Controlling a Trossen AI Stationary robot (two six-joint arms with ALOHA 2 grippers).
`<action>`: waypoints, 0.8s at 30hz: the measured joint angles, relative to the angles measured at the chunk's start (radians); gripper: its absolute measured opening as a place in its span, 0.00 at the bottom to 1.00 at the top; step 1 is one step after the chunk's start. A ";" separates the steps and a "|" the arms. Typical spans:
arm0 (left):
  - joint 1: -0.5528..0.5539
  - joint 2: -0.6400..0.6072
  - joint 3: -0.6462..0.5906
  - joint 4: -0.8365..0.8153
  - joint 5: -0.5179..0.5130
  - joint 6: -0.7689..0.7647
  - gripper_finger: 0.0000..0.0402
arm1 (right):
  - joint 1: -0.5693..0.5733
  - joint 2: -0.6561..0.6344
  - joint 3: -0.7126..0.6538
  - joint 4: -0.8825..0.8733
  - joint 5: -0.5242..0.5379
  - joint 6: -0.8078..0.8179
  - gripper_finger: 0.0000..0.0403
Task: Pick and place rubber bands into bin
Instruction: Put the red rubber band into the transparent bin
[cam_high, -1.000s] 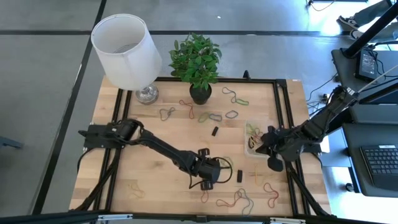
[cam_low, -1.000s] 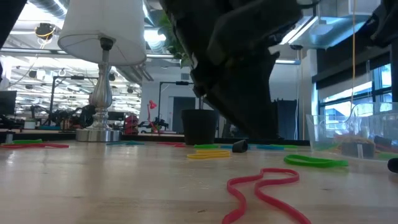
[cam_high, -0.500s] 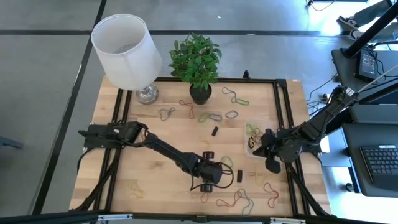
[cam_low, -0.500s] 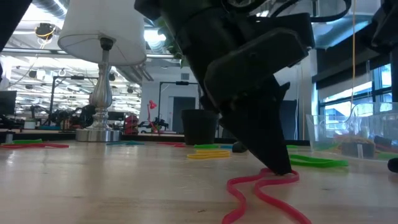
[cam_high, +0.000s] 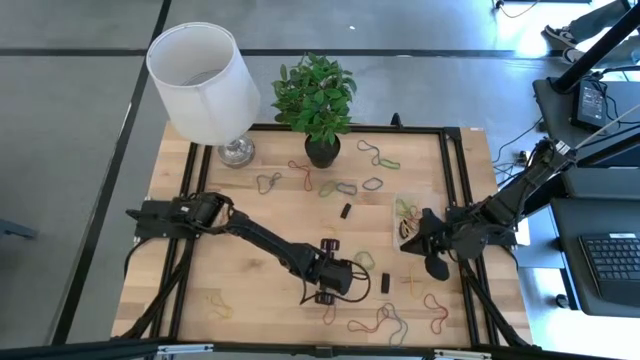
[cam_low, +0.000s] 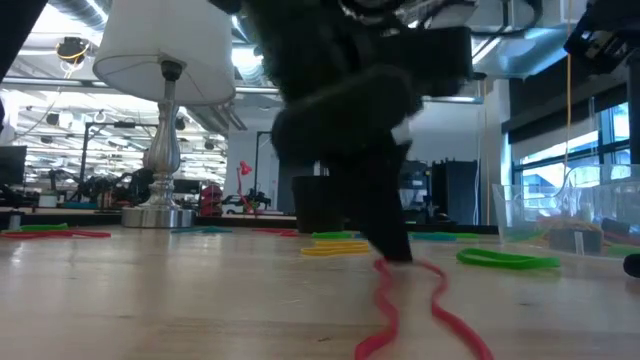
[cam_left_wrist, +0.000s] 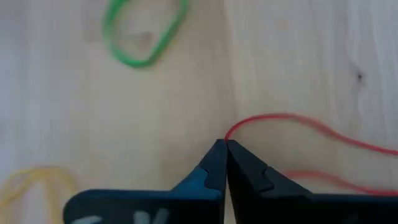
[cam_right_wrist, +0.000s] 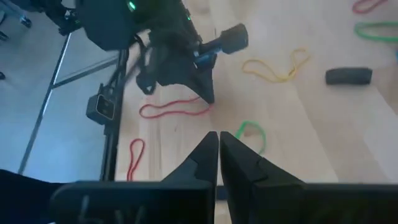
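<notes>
the left gripper (cam_left_wrist: 224, 147) has its jaws pinched on the red rubber band (cam_left_wrist: 292, 121) low on the bench (cam_high: 250, 225), and the bin (cam_high: 408, 224) waits to the right, far side, by the clenched right gripper (cam_high: 438, 268).

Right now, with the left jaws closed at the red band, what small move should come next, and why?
Probably a short lift straight up. The left gripper has pinched the red rubber band at the table, and most of the loop lies on the wood. Raising it would show whether the grip holds before carrying it toward the bin, where the right gripper waits.
</notes>
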 joint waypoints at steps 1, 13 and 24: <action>0.000 -0.022 0.000 -0.009 -0.026 0.000 0.01 | -0.001 0.002 0.000 0.006 0.007 -0.018 0.05; 0.010 -0.285 0.007 -0.143 -0.296 0.061 0.00 | -0.081 0.056 0.000 0.142 0.106 -0.200 0.11; 0.060 -0.354 0.009 -0.118 -0.371 0.130 0.01 | -0.219 0.261 0.000 0.496 0.104 -0.396 0.42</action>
